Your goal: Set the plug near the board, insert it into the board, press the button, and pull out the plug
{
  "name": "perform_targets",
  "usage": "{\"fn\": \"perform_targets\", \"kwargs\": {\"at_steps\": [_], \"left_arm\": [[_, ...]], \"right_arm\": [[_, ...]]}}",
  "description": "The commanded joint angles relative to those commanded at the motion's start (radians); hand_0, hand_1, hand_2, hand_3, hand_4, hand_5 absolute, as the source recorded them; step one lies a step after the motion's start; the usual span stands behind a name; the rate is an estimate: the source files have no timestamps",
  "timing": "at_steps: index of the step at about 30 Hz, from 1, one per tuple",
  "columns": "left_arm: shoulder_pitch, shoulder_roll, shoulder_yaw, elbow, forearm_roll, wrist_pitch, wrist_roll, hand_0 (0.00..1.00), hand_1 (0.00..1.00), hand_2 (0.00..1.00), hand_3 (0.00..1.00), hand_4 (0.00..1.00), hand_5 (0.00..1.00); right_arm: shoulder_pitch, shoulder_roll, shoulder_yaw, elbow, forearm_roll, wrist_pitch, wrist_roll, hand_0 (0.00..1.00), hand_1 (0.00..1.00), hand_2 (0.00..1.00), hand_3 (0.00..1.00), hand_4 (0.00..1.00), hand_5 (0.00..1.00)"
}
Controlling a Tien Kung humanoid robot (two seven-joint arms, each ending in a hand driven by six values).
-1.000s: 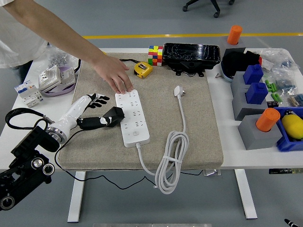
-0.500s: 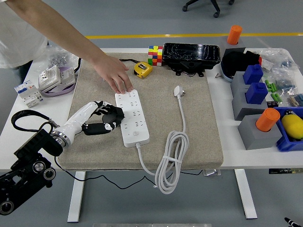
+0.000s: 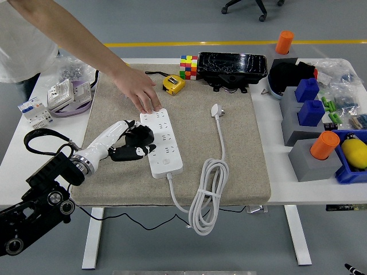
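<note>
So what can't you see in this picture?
Head view, all of it:
- Plug: mostly wrapped by the left hand, so its pins, and whether they are in the strip, are hidden.
- Strip's far end: covered by a person's hand.
- Strip's button: too small to tell if it is on.
- Right arm: out of view.
- Person: cut off by the top edge.

Robot left arm (image 3: 40,197): black, blocky segments with round silver fittings near the picture's lower left corner.
Forearm (image 3: 104,142): smooth white shell, joined to the black arm by a ribbed metal ring.
Cable (image 3: 43,137): black loop arching above the arm's black part.
Left hand (image 3: 133,144): black fingers with white patches.
Person (image 3: 20,34): white short-sleeved shirt; one bare arm.
</note>
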Motion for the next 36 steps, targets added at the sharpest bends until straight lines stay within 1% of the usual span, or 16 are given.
{"fn": "perform_targets", "kwargs": {"at_steps": [16,17,23,33,36], "left_arm": [[-0.066,-0.031,0.038,0.002,0.005,-0.013,0.008,0.683,0.748,0.737,0.661,0.768,0.425],[-0.069,-0.034,0.040,0.004,0.004,-0.015,0.010,0.662,0.740,0.730,0.655,0.767,0.425],[-0.083,-0.044,0.056,0.019,-0.002,-0.019,0.013,0.651,0.729,0.724,0.649,0.767,0.424],[-0.117,-0.069,0.075,0.058,-0.012,-0.016,0.008,0.653,0.727,0.721,0.647,0.767,0.424],[-0.118,-0.071,0.078,0.060,-0.015,-0.016,0.008,0.650,0.720,0.719,0.650,0.769,0.426]], "right_arm": [[0.000,-0.001,-0.001,0.000,0.002,0.000,0.000,0.652,0.661,0.660,0.555,0.909,0.506],[0.000,-0.002,-0.001,0.000,0.002,0.000,0.000,0.654,0.661,0.660,0.555,0.910,0.507],[0.000,-0.001,-0.001,-0.001,0.003,0.000,0.000,0.654,0.661,0.660,0.555,0.910,0.506],[0.002,-0.002,-0.002,0.000,0.003,0.000,0.000,0.652,0.662,0.660,0.556,0.910,0.506],[0.001,-0.002,-0.001,0.001,0.003,0.000,0.001,0.653,0.661,0.659,0.555,0.909,0.506]]}}
